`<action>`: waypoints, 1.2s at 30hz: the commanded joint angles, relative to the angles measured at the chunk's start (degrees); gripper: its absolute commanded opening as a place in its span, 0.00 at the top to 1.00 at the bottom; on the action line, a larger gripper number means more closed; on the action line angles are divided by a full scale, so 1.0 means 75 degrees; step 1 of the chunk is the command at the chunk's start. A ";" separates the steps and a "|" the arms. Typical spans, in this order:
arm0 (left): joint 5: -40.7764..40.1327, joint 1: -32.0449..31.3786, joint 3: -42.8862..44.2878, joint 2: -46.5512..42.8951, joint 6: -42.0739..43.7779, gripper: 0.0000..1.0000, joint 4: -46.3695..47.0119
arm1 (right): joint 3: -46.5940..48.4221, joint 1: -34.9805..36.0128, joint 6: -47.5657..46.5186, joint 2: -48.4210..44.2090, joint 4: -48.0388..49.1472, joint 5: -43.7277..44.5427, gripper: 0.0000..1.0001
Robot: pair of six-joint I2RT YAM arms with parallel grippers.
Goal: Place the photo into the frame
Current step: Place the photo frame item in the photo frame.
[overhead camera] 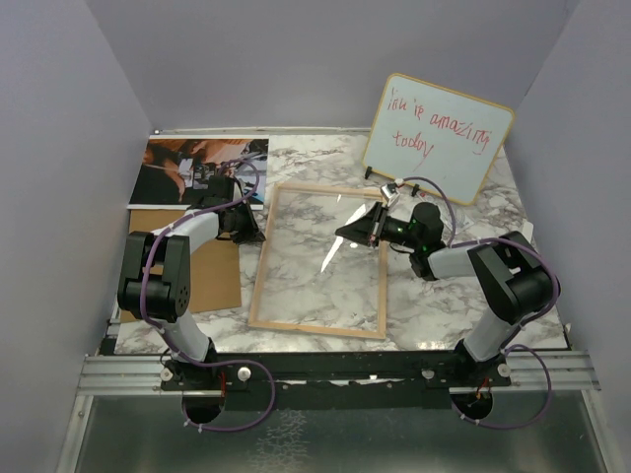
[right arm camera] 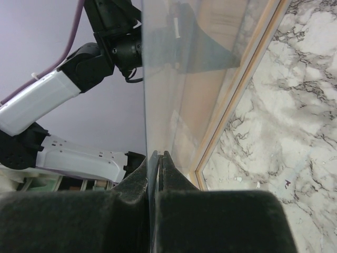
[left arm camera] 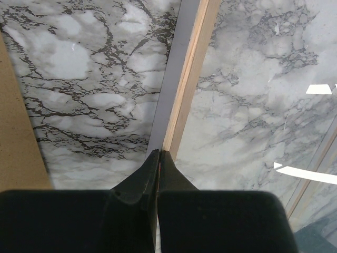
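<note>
Our right gripper [right arm camera: 158, 154] is clenched on the clear pane [right arm camera: 174, 79], which stands tilted up from the frame [overhead camera: 315, 328]. Our left gripper [left arm camera: 159, 153] is closed at the left rail; we cannot tell whether it grips. We judge this the opening step. Next, the photo [overhead camera: 187, 169], far left, needs laying squarely inside.

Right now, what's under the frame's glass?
Only the marble table shows through the frame's clear pane; the photo is not under it. The right gripper, shut on the pane's edge, and its arm cover a patch near the far right corner, so that bit is hidden.
</note>
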 commanded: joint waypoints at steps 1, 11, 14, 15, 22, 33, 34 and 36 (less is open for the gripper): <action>-0.0039 -0.0045 -0.0296 0.0388 0.0061 1.00 -0.0276 | -0.0045 0.0044 -0.0459 -0.0051 -0.0485 0.0289 0.99; 0.0038 -0.0045 -0.0331 0.0414 0.0156 0.86 -0.0276 | -0.0183 -0.0032 -0.0970 -0.0324 -0.1295 0.0695 0.99; 0.0039 -0.0052 -0.0343 0.0402 0.0167 0.81 -0.0268 | -0.0226 -0.0094 -0.1020 -0.0354 -0.1391 0.0743 0.99; 0.0029 -0.0045 -0.0343 0.0401 0.0170 0.80 -0.0268 | -0.0248 -0.0114 -0.1035 -0.0381 -0.1433 0.0770 0.99; 0.0004 -0.0044 -0.0419 0.0395 0.0204 0.73 -0.0252 | -0.0300 -0.0220 -0.1213 -0.0316 -0.1623 0.0744 0.99; -0.0032 -0.0046 -0.0463 0.0354 0.0275 0.62 -0.0241 | -0.0307 -0.0442 -0.1488 -0.0149 -0.2063 0.0770 0.99; -0.0033 -0.0045 -0.0461 0.0360 0.0275 0.62 -0.0241 | -0.0338 -0.0460 -0.1503 -0.0156 -0.2088 0.0807 0.99; -0.0032 -0.0045 -0.0461 0.0376 0.0275 0.62 -0.0241 | -0.0367 -0.0492 -0.1542 -0.0155 -0.2119 0.0816 0.99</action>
